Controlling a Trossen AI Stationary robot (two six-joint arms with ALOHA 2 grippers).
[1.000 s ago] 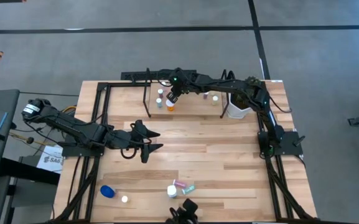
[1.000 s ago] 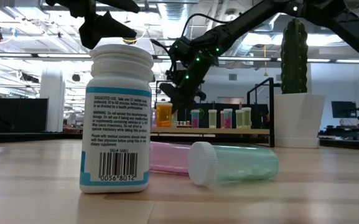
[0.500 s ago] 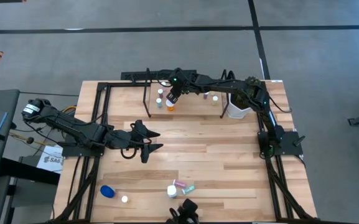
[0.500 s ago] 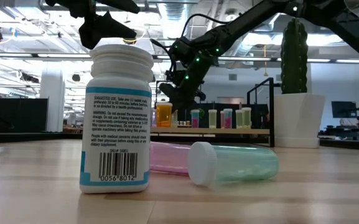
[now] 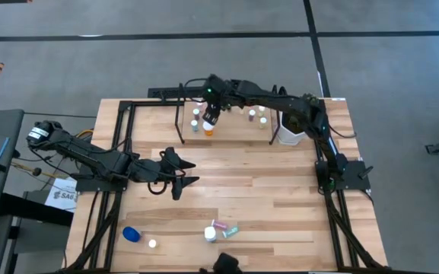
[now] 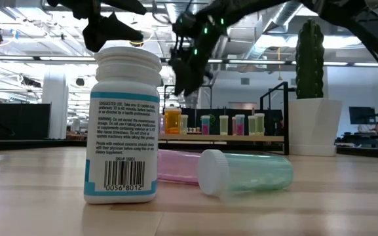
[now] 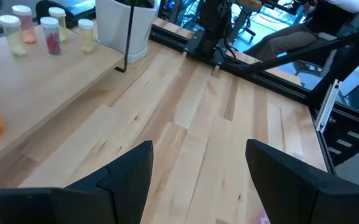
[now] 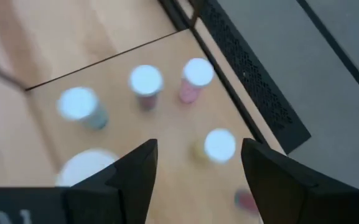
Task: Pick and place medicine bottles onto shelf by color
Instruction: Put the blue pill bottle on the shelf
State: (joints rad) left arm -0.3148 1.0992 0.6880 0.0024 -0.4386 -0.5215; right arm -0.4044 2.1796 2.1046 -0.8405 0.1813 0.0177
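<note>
High view: right gripper (image 5: 210, 114) hangs over the shelf (image 5: 230, 131) at the upper middle of the frame, above the orange bottle (image 5: 208, 129) that stands upright there. Nothing sits between its fingers; in the right wrist view the two dark fingers (image 8: 124, 180) stand wide apart, with white caps blurred below them.

Low view: same gripper (image 6: 190, 69) in the upper centre, clear of the orange bottle (image 6: 172, 121), a visible gap between them. A row of small upright vials (image 6: 231, 124), pink, yellow-green and pale, runs along the shelf board (image 6: 241, 137) to the right of the orange one. White pot (image 6: 312, 126) with a green plant at right.

Left gripper (image 5: 182, 171) waits over the tabletop (image 5: 265, 190), left of centre in the high view, jaws wide and empty; the left wrist view shows bare planks between its fingers (image 7: 126, 174).

Lower part of the high view: a wide blue bottle (image 5: 131, 234), a loose white cap (image 5: 152, 243), and a cluster of a white bottle (image 5: 210, 234), a pink vial (image 5: 221, 225) and a teal vial (image 5: 230, 231). In the low view the white bottle (image 6: 125, 124) stands upright in the foreground left; the pink and teal vials (image 6: 244, 172) lie on their sides just beside it.
</note>
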